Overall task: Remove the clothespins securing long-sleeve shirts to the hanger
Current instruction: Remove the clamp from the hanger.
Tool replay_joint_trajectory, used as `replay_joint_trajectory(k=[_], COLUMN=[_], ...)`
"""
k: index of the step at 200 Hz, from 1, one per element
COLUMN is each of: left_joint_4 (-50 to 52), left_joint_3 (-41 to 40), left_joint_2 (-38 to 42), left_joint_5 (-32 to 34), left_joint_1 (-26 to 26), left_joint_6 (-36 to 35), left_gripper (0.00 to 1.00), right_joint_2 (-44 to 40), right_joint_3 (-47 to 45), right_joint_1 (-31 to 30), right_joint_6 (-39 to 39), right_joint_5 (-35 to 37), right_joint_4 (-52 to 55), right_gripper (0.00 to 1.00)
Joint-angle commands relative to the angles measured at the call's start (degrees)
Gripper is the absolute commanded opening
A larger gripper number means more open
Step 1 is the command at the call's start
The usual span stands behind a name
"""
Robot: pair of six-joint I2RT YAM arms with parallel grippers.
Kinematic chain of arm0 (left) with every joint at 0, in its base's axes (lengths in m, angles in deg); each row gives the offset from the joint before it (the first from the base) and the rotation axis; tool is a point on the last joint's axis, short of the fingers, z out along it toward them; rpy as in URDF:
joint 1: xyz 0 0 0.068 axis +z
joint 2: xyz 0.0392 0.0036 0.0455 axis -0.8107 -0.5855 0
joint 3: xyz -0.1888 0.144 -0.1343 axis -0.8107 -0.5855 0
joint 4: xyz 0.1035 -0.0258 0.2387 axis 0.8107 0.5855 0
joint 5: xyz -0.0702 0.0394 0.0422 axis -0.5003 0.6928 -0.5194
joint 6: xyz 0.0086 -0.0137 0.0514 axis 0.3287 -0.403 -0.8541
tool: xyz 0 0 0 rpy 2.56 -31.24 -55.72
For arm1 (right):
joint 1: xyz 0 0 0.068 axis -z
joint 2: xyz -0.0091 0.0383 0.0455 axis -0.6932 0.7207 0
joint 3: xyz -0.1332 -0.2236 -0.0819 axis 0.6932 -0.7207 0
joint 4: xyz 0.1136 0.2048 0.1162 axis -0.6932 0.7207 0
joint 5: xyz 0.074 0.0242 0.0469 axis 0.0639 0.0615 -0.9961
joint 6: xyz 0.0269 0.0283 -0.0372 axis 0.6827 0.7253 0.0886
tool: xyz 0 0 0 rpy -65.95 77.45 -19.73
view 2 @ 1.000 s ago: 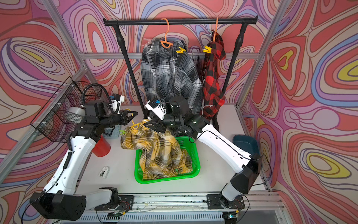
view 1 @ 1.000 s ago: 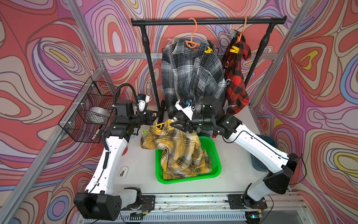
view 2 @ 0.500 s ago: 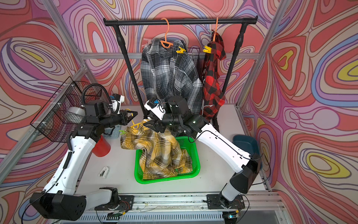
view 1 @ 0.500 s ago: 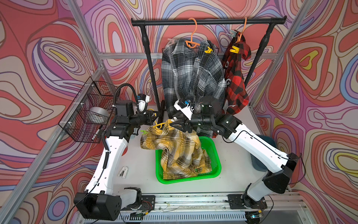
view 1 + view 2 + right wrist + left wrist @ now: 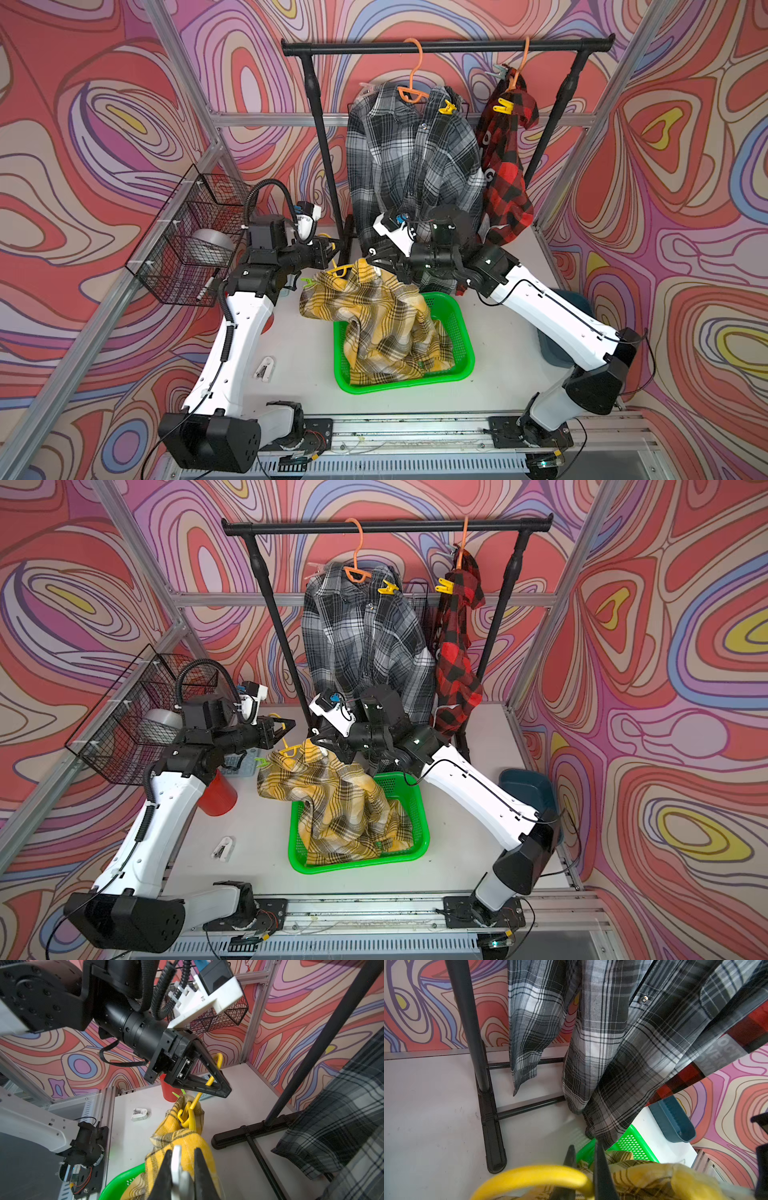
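The yellow hanger is pinched by the closed fingers of the left gripper. A white clothespin on the yellow plaid shirt is clamped between the fingers of the right gripper, above the far-left corner of the green basket. On the far rail, yellow clothespins are clipped to the grey plaid shirt and the red plaid shirt.

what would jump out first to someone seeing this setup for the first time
A yellow plaid shirt spills from a green plastic basket mid-table, held up by a thin yellow hanger that the left gripper clamps, while the right gripper pinches a white clothespin on it. Behind, a grey plaid shirt and a red check shirt hang from the black rail, each with a yellow clothespin.
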Motion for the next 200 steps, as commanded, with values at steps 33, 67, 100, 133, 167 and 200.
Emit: replay_joint_trajectory(k=[33,67,100,133,167,200], left_joint_4=[-0.4,-0.9,-1.9,-1.9,-3.4,-5.7], left_joint_3=[0.7,-1.3,-2.8,-2.9,-4.2,-5.3], left_joint_2=[0.3,1.0,1.6,1.8,2.7,3.2], left_joint_5=[1.0,2.7,3.1,3.2,3.5,3.3], left_joint_1=[0.3,0.3,0.3,0.3,0.3,0.3], left_joint_6=[-0.8,-1.8,-2.1,-2.2,-1.8,-1.3], left_gripper=[0.00,0.00,0.00,0.00,0.00,0.00], right_joint_2=[-0.6,-1.7,-3.1,-5.6,-12.5,-20.1], right_joint_3=[1.1,4.0,5.3,5.1,-4.7,-18.1], right_joint_1=[-0.4,-0.4,-0.4,-0.3,1.5,13.2], right_joint_6=[0.3,2.1,4.1,6.2,12.0,24.7], right_joint_5=[2.3,5.9,6.2,11.4,21.0,23.0], right_joint_4=[1.3,2.3,1.7,4.6,9.1,14.0], right_gripper=[0.00,0.00,0.00,0.00,0.00,0.00])
